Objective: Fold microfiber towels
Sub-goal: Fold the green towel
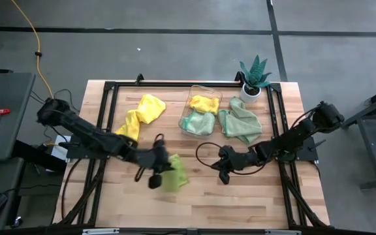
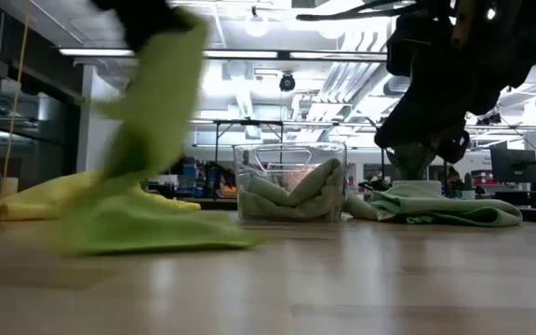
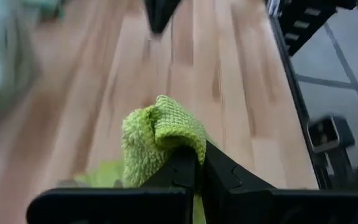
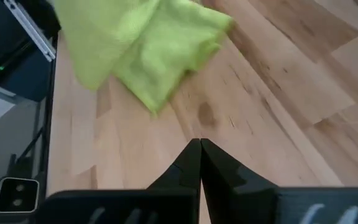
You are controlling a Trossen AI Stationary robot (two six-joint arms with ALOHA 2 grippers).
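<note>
Then I had the left pincer [image 3: 197,163] pinching the lime green towel [image 1: 173,173] above the surface [image 1: 240,202]; the right pincer [image 4: 199,149] hung pressed together, empty.

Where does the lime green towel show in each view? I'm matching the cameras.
High view: lime green towel, front centre, at the left gripper.
Low view: hanging at left.
Left wrist view: pinched ahead.
Right wrist view: far side.
Shared landmark: the wooden table.
</note>
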